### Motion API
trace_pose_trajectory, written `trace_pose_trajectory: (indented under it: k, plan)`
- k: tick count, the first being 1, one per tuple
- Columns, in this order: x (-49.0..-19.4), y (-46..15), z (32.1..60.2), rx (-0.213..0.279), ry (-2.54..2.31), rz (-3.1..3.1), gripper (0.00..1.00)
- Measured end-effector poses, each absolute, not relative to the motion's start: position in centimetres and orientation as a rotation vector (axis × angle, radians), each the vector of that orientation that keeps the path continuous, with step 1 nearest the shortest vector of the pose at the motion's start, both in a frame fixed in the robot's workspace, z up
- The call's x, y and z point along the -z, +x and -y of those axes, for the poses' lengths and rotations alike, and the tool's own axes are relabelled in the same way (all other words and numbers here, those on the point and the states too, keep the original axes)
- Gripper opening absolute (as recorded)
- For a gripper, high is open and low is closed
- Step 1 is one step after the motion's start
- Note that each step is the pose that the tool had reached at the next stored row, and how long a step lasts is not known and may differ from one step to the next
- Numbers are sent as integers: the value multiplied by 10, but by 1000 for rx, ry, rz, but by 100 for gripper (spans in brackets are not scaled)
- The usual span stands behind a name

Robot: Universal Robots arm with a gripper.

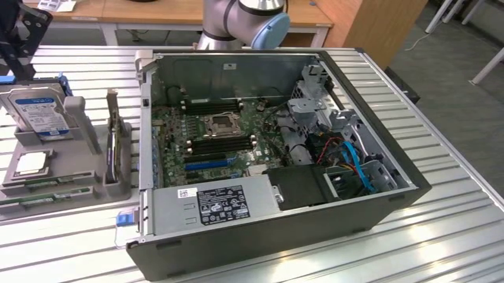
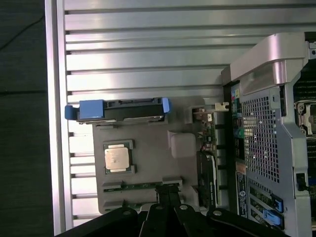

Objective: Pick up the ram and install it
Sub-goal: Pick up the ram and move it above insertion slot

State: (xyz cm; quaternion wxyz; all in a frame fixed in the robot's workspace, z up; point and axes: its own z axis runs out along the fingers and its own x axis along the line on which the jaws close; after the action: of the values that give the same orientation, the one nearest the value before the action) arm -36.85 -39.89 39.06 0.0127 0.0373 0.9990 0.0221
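Observation:
Two green ram sticks stand on their long edges in slots at the front of a grey parts holder at the exterior view's left; the nearer-to-processor ram sits beside a second stick. My gripper hangs high over the back of the holder, well above the sticks. In the wrist view its dark fingertips meet, shut and holding nothing, pointing down toward the end of the ram. The open computer case shows black memory slots around the processor socket.
On the holder also stand a blue-labelled hard drive, a square silver processor chip and an upright dark expansion card. The case's power supply and cables crowd its near side. The table is ribbed metal.

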Motion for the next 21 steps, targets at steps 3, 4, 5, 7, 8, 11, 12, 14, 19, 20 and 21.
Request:
trace_pose_trajectory:
  k: [3, 4, 5, 7, 8, 11, 12, 14, 19, 20, 21]
  plan:
    - [-391, -368, 399, -69, 116, -3113, 11]
    - [-391, -368, 399, -69, 116, -3113, 11]
    - [-391, -368, 399, -69, 116, -3113, 11]
    - [-391, -368, 399, -69, 116, -3113, 11]
    - [-391, -368, 399, -69, 112, -3113, 11]
    - [-390, -368, 399, -70, 47, -3116, 11]
    - [-390, -368, 399, -70, 19, -3117, 11]
    - [-390, -368, 399, -71, -37, -3117, 11]
    - [-389, -368, 399, -72, -180, -3114, 11]
    - [-389, -368, 399, -73, -208, -3113, 11]
    - [-389, -368, 399, -73, -236, -3112, 11]
